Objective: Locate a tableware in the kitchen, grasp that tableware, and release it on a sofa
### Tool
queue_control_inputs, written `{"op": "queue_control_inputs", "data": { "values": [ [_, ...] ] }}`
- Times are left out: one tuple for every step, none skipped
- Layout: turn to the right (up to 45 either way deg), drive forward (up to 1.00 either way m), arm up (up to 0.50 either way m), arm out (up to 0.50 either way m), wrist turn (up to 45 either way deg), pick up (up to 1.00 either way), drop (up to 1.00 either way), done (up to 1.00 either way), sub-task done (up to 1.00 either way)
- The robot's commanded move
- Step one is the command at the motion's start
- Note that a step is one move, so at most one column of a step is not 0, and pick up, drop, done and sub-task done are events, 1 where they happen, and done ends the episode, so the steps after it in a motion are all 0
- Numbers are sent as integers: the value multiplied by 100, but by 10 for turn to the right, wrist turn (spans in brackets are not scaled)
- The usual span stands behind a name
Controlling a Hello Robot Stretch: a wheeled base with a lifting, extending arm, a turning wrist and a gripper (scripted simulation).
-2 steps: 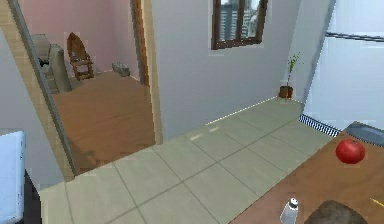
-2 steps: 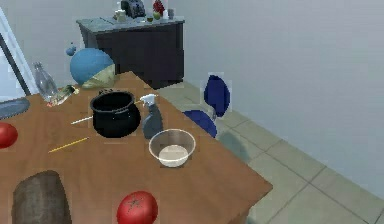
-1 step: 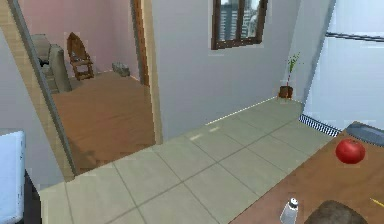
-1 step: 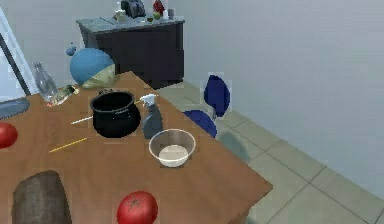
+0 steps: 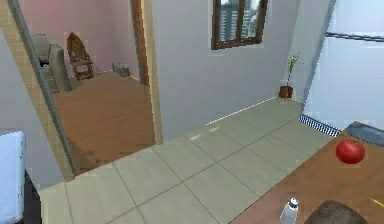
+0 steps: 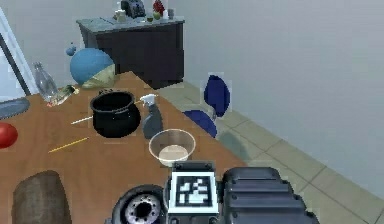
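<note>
On the wooden table [image 6: 100,160] a pale shallow bowl [image 6: 172,147] stands near the edge, with a black pot [image 6: 112,112] just behind it and a small grey spray bottle [image 6: 152,115] between them. The gripper's dark body [image 6: 148,207] rises from the arm side view's bottom edge beside a white marker square [image 6: 195,192], just below the bowl. Its far end is not clear, so I cannot tell whether it holds anything. The same table [image 5: 320,185] fills the forward view's bottom right corner.
A red round fruit [image 5: 350,151], a small shaker [image 5: 289,210], a clear bottle [image 6: 43,82] and a blue ball-like object [image 6: 92,67] share the table. A blue chair [image 6: 210,105] stands behind it. An open doorway [image 5: 100,90] leads to a wood-floored room with a grey seat [image 5: 48,62].
</note>
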Motion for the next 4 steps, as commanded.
{"op": "queue_control_inputs", "data": {
  "values": [
    [0,0,0,28,0,0,0,0,0],
    [0,0,0,0,450,0,0,0,0],
    [0,0,0,0,450,0,0,0,0],
    [0,0,0,0,450,0,0,0,0]
  ]
}}
